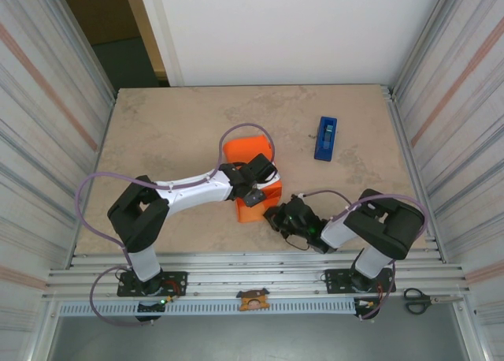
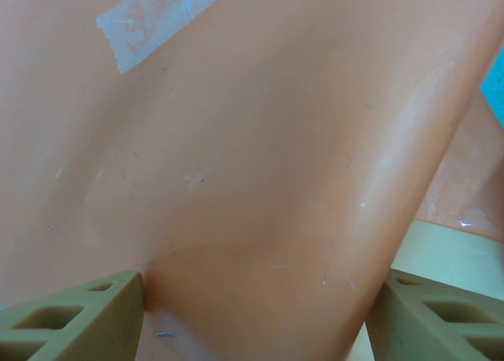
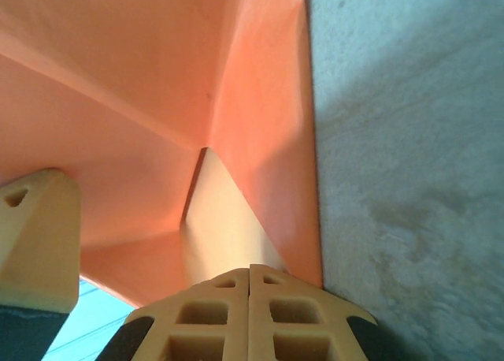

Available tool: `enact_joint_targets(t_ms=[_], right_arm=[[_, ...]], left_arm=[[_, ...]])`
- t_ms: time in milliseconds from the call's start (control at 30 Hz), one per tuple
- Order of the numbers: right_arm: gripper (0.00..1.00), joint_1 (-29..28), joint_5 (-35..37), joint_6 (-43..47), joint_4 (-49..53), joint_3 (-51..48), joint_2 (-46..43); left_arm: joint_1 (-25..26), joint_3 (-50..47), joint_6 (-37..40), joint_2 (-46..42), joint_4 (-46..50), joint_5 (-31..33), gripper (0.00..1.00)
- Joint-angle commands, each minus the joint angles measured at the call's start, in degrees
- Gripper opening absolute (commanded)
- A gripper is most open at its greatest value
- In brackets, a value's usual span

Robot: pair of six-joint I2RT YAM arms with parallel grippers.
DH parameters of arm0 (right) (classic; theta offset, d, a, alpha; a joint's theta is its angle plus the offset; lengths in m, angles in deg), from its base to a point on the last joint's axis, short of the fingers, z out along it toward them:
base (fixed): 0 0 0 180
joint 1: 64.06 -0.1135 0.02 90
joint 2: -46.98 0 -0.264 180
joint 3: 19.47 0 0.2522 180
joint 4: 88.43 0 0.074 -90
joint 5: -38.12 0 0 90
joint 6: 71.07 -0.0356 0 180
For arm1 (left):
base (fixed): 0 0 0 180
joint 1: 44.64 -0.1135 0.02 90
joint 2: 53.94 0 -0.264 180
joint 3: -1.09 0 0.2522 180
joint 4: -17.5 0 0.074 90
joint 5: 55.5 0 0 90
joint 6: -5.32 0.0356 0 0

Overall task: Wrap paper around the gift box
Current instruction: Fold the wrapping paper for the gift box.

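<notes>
Orange paper covers the gift box mid-table, but part of the box itself can still be seen. Left gripper sits on top of the bundle, fingers spread wide across the papered surface; a tape strip is stuck on it. Right gripper is at the near right corner, fingers pressed together against a folded flap. Blue tape dispenser lies well apart, far right.

No text, label, brand or number can be read anywhere. The strip of clear tape stuck on the light orange paper sheet bears no print, and the small blue tape dispenser lying on the beige bench is too small to show any marking.
</notes>
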Motion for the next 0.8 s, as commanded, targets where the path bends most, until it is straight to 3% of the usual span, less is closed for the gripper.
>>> enact_joint_targets(t_ms=[0, 233, 433, 767], right_arm=[[0.00, 2.55, 0.20, 2.59, 8.83, -1.38, -5.67], [0.00, 9.18, -2.34, 12.23, 29.09, 2.67, -18.06], [0.00, 18.28, -12.02, 16.41, 23.81, 3.67, -16.17], [0.00, 19.46, -16.79, 15.46, 13.84, 6.12, -5.47]], left_arm=[[-0.06, -2.06, -2.59, 4.81, 3.98, -4.18, 0.71], [-0.07, -1.83, -2.70, 5.29, 3.89, -4.88, 0.71], [0.10, -1.47, -2.86, 5.51, 3.93, -5.39, 0.71], [0.11, -1.16, -2.42, 5.86, 4.09, -5.41, 0.71]])
